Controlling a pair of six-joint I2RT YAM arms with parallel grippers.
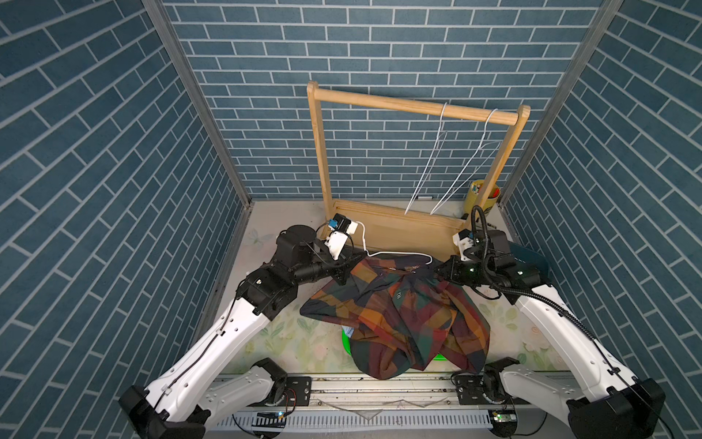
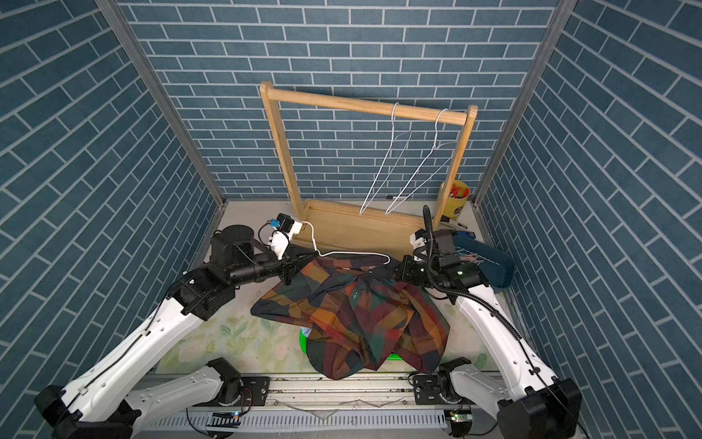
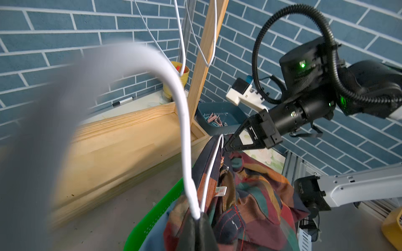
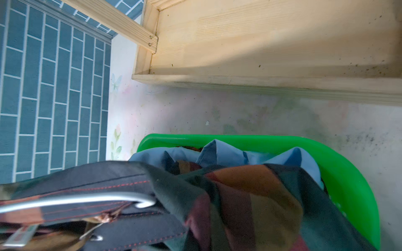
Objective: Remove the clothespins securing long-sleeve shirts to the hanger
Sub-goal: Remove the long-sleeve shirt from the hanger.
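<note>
A dark plaid long-sleeve shirt hangs stretched between my two grippers, above a green basket. My left gripper is shut on the white wire hanger at the shirt's left shoulder. At the opposite shoulder, by the hanger's curled end, my right gripper is shut on the plaid cloth. In the right wrist view the cloth hides its jaws. A light blue shirt lies in the basket. Pink and teal clothespins lie in a teal bin. I see none on the plaid shirt.
A wooden rack stands at the back with a tray base. Two bare wire hangers hang from its rail. A yellow cup sits in the back right corner. Brick-patterned walls close in three sides.
</note>
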